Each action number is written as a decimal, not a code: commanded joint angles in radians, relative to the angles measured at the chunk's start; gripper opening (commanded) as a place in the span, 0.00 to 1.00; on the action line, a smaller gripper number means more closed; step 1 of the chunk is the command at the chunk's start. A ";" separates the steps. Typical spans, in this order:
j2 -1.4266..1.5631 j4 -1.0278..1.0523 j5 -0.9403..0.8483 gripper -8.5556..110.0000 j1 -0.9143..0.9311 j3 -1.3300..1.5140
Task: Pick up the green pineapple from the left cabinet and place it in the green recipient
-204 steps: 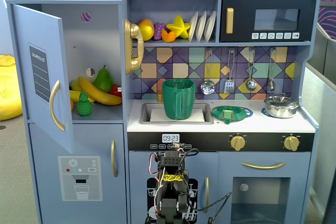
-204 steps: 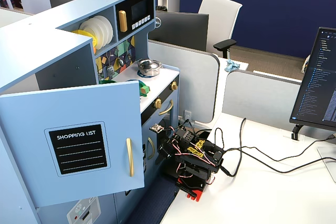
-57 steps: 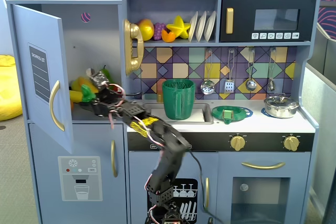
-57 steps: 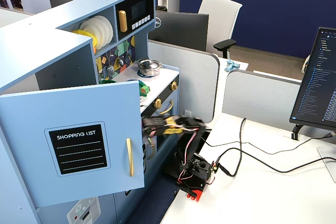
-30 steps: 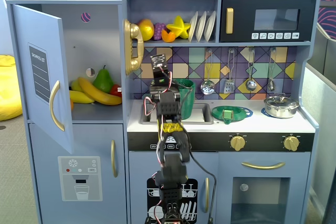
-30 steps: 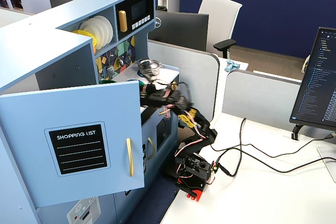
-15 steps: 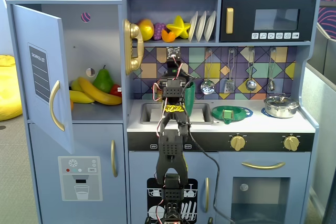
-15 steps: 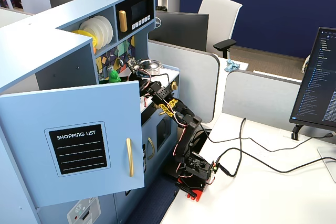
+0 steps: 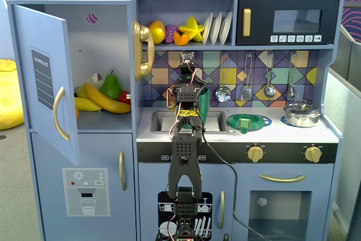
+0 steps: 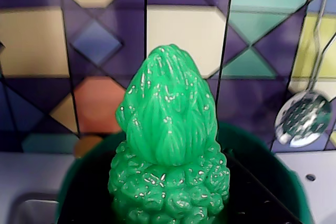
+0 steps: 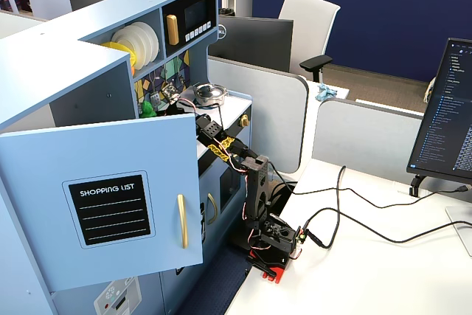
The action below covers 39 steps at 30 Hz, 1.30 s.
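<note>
You are at the release step, so take it slowly. In the wrist view the small bright-green bumpy plastic pineapple [image 10: 168, 150] fills the centre of the picture with its leafy crown pointing up, and the rim of the tall dark-green plastic cup [image 10: 286, 179] curves around and beneath it, so by my judgement it hangs over the cup's mouth and not yet inside. The fingers themselves fall outside that picture and the arm hides them in both fixed views, so you cannot tell directly how the gripper [image 9: 189, 86] stands; since the pineapple sits steady before the wrist camera, it is most likely pinched by its base. In a fixed view the cup peeks out just right of the arm, standing in the sink, with the flat green strainer dish [image 9: 249, 122] near it. The pale-blue cabinet door [image 9: 48, 80] stands open at the left, with a banana and pear left inside. Before opening, check the pineapple is centred within the rim, lower a little further, then spread the fingers gently so it drops straight and does not clip the edge.
</note>
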 commanded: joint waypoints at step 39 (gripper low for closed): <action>1.034 0.594 0.006 0.27 0.021 0.663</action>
